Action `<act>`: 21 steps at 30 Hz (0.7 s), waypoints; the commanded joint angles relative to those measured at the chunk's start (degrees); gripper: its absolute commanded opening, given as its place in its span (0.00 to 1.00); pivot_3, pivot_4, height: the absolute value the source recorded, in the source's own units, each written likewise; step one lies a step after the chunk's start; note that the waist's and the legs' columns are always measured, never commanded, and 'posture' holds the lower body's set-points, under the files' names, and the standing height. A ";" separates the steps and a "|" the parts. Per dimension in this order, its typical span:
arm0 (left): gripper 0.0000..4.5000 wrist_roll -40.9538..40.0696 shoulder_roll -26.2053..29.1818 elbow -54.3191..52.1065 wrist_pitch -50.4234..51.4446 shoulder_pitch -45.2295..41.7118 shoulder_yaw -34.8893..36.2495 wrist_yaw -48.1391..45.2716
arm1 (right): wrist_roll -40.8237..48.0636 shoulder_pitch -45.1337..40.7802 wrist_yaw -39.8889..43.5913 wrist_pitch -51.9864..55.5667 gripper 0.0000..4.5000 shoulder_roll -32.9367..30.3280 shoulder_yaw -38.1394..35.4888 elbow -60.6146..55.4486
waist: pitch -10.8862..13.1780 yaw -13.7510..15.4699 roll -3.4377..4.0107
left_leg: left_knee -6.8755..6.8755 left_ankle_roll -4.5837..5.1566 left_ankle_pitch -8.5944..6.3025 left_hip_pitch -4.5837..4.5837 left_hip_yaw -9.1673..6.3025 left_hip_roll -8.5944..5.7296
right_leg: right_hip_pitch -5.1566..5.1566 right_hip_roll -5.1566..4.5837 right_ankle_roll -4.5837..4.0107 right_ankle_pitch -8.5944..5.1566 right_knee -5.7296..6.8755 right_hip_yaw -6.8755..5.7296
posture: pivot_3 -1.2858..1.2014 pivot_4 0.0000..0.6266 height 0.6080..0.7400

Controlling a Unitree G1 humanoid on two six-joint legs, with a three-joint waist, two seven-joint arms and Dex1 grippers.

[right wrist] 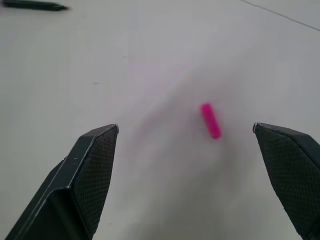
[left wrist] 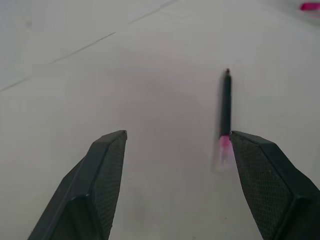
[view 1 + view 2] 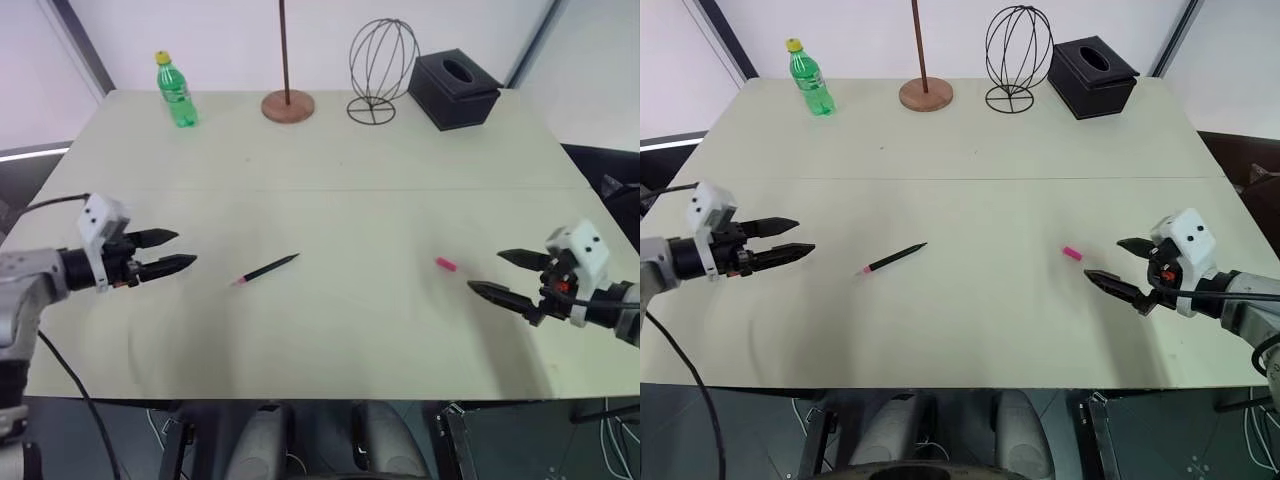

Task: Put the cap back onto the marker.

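Marker (image 3: 267,270) and cap (image 3: 446,264) lie apart on the table (image 3: 330,150); both jaws spread, empty.

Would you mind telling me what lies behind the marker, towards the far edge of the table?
Behind the marker the table carries a green bottle, a wooden stand, a wire frame and a black tissue box. Nothing there is covered.

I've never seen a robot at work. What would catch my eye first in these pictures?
Probably the two open black grippers, the left gripper and the right gripper, facing each other over a pale table. Between them lie the marker, nearer the left one, and the cap, bright pink, just ahead of the right one. Along the far edge stands a green bottle.
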 commanded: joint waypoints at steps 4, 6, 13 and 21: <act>0.77 4.64 -4.97 4.11 -5.76 -8.13 -8.70 -3.52 | 2.08 -4.15 -1.34 1.70 0.99 -0.39 1.71 -4.54 | 0.01 -0.03 0.01 | -0.01 0.00 0.00 -0.01 0.00 0.00 | -0.01 0.02 0.00 0.00 -0.01 -0.01 | 0.52 0.24 1.00; 0.77 5.95 -6.89 5.77 -7.20 -9.52 -10.89 -4.28 | 3.18 -4.02 -1.73 3.08 0.99 -0.45 1.22 -6.66 | 0.01 -0.04 0.00 | -0.01 0.03 -0.02 -0.03 -0.01 0.00 | -0.02 0.03 0.00 0.00 -0.01 -0.01 | 0.52 0.24 1.00; 0.77 9.05 -13.40 9.69 -10.68 -12.13 -14.55 -3.15 | 4.26 -3.78 -3.76 4.27 0.99 -0.26 -0.21 -9.88 | 0.01 -0.03 -0.02 | 0.03 0.04 -0.02 -0.05 -0.01 0.01 | -0.05 0.04 0.01 0.01 0.00 -0.01 | 0.52 0.24 1.00; 0.77 12.30 -19.49 11.72 -13.49 -12.11 -16.28 0.82 | 3.48 -1.26 -5.60 2.89 0.99 0.87 -0.76 -10.29 | 0.01 -0.04 -0.03 | 0.04 0.04 -0.02 -0.06 -0.02 -0.02 | -0.04 0.02 0.02 0.01 0.00 0.00 | 0.52 0.24 1.00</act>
